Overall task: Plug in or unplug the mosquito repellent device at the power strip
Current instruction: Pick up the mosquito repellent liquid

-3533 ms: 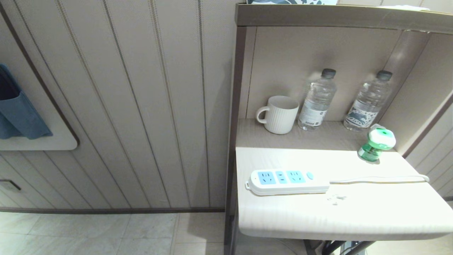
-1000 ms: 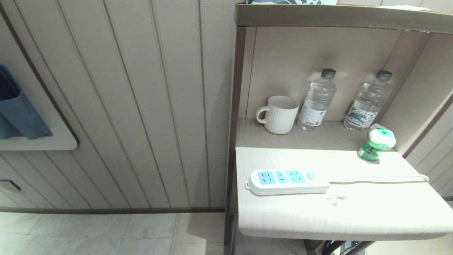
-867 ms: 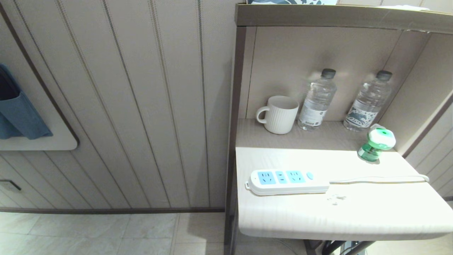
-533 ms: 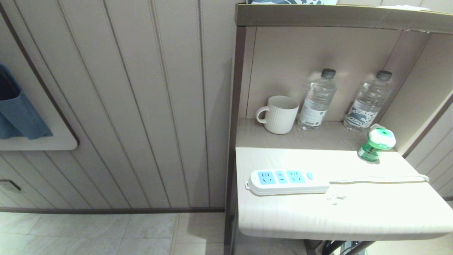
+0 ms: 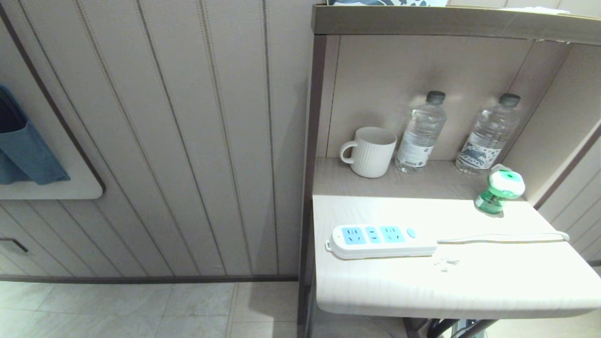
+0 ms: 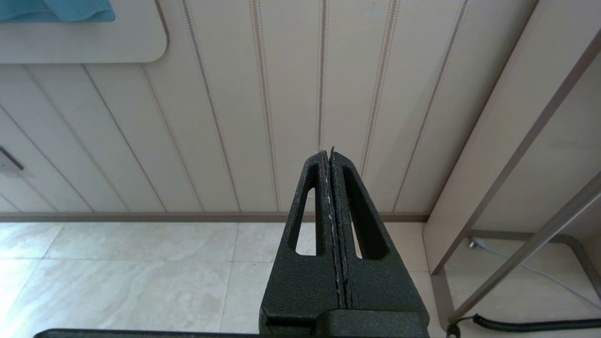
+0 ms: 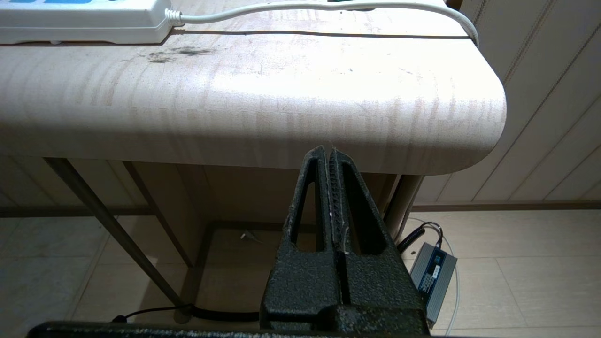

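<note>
The mosquito repellent device (image 5: 498,191), green and white with a green liquid bottle, stands unplugged at the table's far right. The white power strip (image 5: 381,241) with light-blue sockets lies nearer the table's left front, all sockets bare; its end (image 7: 84,21) and white cord (image 7: 319,5) show in the right wrist view. Neither arm appears in the head view. My right gripper (image 7: 328,149) is shut and empty, low in front of the table's front edge. My left gripper (image 6: 328,152) is shut and empty, facing the panelled wall to the table's left.
A white ribbed mug (image 5: 371,151) and two clear water bottles (image 5: 420,133) (image 5: 488,134) stand on the shelf behind the table (image 5: 450,291). Metal legs (image 7: 112,225), a black cable (image 7: 220,313) and a grey power adapter (image 7: 434,271) lie under the table.
</note>
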